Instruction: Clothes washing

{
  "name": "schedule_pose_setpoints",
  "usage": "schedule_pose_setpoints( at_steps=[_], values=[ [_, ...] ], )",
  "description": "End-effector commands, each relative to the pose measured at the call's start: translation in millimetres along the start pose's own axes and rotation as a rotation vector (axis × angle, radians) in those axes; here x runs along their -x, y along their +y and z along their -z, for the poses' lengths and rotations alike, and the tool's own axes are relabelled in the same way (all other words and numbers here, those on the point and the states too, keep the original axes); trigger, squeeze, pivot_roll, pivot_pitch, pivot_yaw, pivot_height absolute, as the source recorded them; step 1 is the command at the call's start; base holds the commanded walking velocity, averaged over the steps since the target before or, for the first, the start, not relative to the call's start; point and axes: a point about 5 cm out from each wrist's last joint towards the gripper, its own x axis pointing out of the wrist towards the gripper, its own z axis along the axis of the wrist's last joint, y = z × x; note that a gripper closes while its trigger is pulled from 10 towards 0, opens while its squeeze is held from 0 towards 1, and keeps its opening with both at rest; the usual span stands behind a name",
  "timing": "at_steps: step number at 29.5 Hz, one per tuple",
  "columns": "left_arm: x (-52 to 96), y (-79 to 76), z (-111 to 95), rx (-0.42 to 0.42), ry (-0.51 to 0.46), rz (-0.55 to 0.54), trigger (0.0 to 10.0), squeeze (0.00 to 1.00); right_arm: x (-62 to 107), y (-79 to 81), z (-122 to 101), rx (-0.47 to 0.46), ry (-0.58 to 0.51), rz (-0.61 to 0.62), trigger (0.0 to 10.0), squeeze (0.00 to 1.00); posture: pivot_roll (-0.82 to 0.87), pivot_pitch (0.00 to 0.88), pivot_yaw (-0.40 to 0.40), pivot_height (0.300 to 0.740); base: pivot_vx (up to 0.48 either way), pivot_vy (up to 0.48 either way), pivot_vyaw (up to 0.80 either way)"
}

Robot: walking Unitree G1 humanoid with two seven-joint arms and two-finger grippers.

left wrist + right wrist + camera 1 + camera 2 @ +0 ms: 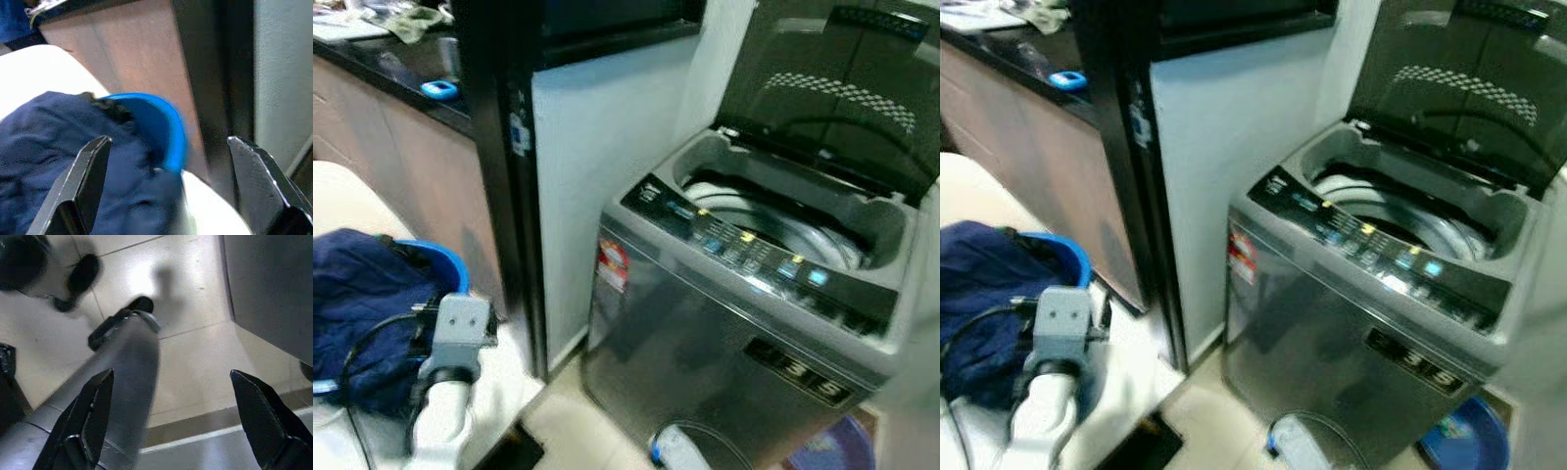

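1. At the far left, on a white table [342, 196], the blue basin [453, 266] holds the dark blue clothes [362, 294]; our left gripper [166, 191] hangs just above them, its fingers spread wide and holding nothing.
2. We judge the step in hand to be the pickup: we lower the spread fingers into the thick middle of the heap, not onto the basin rim, then close on a full fold.
3. To the right stand a black door frame and a white panel [607, 166]; the load must be carried past them.
4. Further right, the washing machine [705, 343] stands with its lid [832, 88] raised and its drum [773, 220] exposed.
5. Our right gripper [171, 421] points at the floor [186, 333], fingers spread and holding nothing.
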Motion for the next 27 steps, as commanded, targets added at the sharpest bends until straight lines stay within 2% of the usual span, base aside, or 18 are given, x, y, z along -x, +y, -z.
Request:
schedule_pose_setpoints(
  at_steps=[1, 8, 18, 23, 25, 27],
  values=[
    [0.1, 1.0, 2, -0.023, 0.005, 0.008, 10.0, 0.0, -0.7, 2.6, 0, -0.004, -0.005, -0.008, 10.0, 0.0, 0.3, 0.0, -0.126, 0.74, 0.0, 0.341, 0.0],
    [-0.7, 2.2, -2, -0.023, -0.012, 0.006, 10.0, 0.0, -0.7, 2.6, 1, -0.004, -0.001, -0.007, 10.0, 0.0, 0.3, 0.0, -0.126, 0.74, 0.0, 0.097, 0.0],
    [-7.0, 6.3, -27, 0.013, -0.096, 0.0, 10.0, 0.0, -2.1, 8.1, -1, 0.012, -0.002, -0.016, 10.0, 0.0, 0.31, 0.0, -0.128, 0.74, 0.0, 0.0, 0.0],
    [-6.9, 7.1, -29, 0.023, -0.101, -0.002, 10.0, 0.0, -2.2, 8.6, -2, 0.017, -0.002, -0.018, 10.0, 0.0, 0.31, 0.0, -0.128, 0.74, 0.0, 0.0, 0.0],
    [-6.0, 7.8, -27, 0.052, -0.088, -0.005, 10.0, 0.0, -2.1, 8.4, -2, 0.017, -0.002, -0.018, 10.0, 0.0, 0.31, 0.0, -0.126, 0.74, 0.0, 0.0, 0.0],
    [-0.5, 18.8, -13, 0.167, -0.005, -0.075, 10.0, 0.0, -1.8, 6.8, 1, 0.016, 0.001, -0.017, 10.0, 0.0, 0.31, 0.0, -0.126, 0.74, 0.0, 0.0, 0.0]
  ],
)
